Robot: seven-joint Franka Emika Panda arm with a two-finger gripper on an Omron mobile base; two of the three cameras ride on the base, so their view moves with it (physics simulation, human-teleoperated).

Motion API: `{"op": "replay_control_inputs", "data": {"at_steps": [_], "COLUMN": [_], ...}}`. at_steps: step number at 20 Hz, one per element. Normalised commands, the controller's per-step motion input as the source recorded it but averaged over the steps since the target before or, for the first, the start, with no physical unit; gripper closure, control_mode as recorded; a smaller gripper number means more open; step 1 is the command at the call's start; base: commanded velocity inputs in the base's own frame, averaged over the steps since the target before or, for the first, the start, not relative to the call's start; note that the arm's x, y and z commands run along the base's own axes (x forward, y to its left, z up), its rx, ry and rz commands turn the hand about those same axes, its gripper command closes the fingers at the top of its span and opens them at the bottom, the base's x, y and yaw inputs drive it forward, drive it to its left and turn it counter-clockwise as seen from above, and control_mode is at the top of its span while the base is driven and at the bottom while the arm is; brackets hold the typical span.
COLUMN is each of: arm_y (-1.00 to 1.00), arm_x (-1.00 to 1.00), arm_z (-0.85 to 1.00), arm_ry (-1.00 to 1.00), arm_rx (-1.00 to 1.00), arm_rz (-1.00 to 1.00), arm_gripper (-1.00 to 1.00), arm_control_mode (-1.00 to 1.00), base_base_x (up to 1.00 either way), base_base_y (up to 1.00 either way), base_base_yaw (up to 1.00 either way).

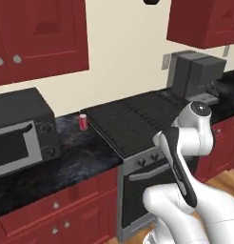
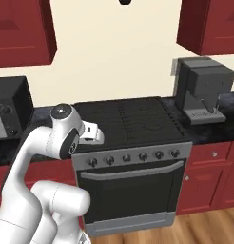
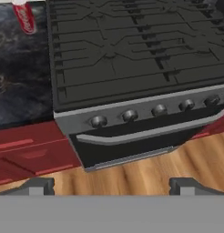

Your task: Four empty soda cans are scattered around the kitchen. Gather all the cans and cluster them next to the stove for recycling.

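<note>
One red soda can [image 1: 83,122] stands upright on the black marbled worktop [image 1: 76,157], just beside the stove's [image 1: 133,125] left edge and near the far wall. In the hand view the same can [image 3: 24,18] sits at the top left, close to the cooktop's corner. Left of it on the worktop is a black microwave [image 1: 21,131] — well apart from the can. Right of the stove stands a grey coffee machine [image 2: 202,89]. The end effector [image 3: 111,184] hangs in front of the stove, above the wooden floor [image 3: 145,170], its fingertips [image 3: 38,185] spread wide and holding nothing — dark red cabinets [image 1: 40,35] hang above.
</note>
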Motion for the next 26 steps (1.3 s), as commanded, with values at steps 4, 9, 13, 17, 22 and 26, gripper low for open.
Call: {"op": "replay_control_inputs", "data": {"at_steps": [4, 9, 13, 17, 22, 26], "arm_y": [0.0, 0.0, 0.0, 0.0, 0.0, 0.0], "arm_x": [0.0, 0.0, 0.0, 0.0, 0.0, 0.0], "arm_z": [0.0, 0.0, 0.0, 0.0, 0.0, 0.0], "arm_ry": [0.0, 0.0, 0.0, 0.0, 0.0, 0.0], "arm_rx": [0.0, 0.0, 0.0, 0.0, 0.0, 0.0], "arm_rz": [0.0, 0.0, 0.0, 0.0, 0.0, 0.0], "arm_gripper": [-1.0, -1.0, -1.0, -1.0, -1.0, -1.0], "arm_control_mode": [1.0, 1.0, 1.0, 1.0, 1.0, 1.0], "base_base_x": [0.0, 0.0, 0.0, 0.0, 0.0, 0.0], "base_base_y": [0.0, 0.0, 0.0, 0.0, 0.0, 0.0], "base_base_yaw": [-0.49, -0.46, -0.46, -0.46, -0.45, -0.45]}}
